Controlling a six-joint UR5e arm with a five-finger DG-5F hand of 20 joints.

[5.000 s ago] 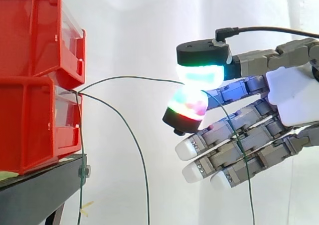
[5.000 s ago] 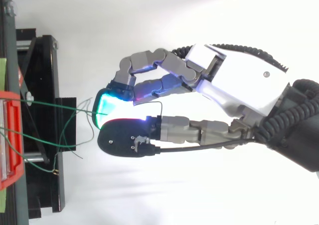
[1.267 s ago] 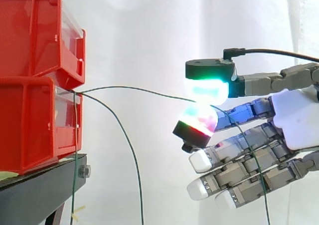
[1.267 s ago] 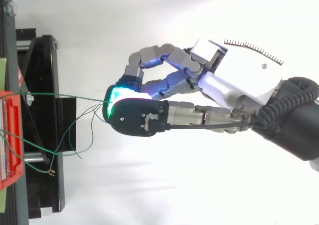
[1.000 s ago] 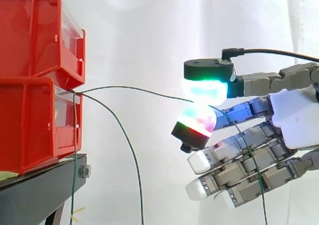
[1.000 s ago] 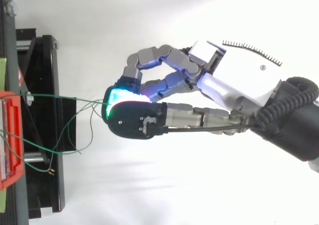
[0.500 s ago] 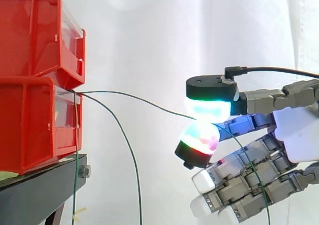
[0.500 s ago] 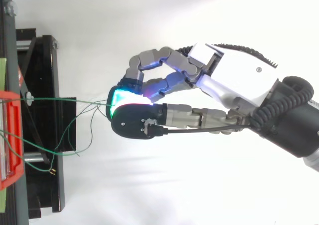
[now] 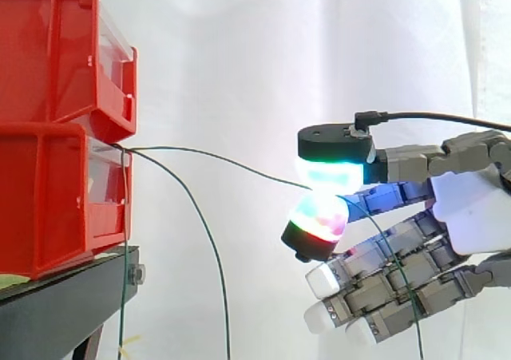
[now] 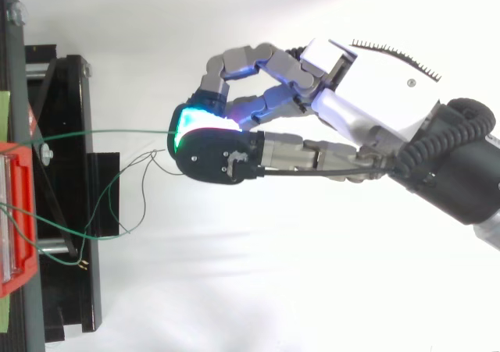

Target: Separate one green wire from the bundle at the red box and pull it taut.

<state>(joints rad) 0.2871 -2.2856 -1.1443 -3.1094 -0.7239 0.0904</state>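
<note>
Pinching the green wire (image 9: 239, 165) between two glowing pads, the hand (image 9: 471, 208) sits out to the right of the red bins (image 9: 48, 136), well apart from them. The fingers (image 9: 331, 172) are clamped on the wire: an upper pad lit cyan and green meets a lower pad lit green and red, with the wire caught where they touch. The other fingers reach out below, fairly straight, and hold nothing.

Five seconds ago the wire rose in a bow between the bins and the pinch. Now it leaves the seam between the upper and lower bin almost level, then slopes down to the pads in a nearly straight line. In the side view the pinch point has gone further from the bins and lower.

From above, the wire (image 10: 109, 133) runs straight from the bins to the pads, and the hand (image 10: 375, 94) has shifted toward the top of that view since half a second ago.

The wire's free tail drops across the lower fingers. Loose wires (image 9: 214, 252) hang slack from the same seam, beside the black stand (image 9: 64, 312).
</note>
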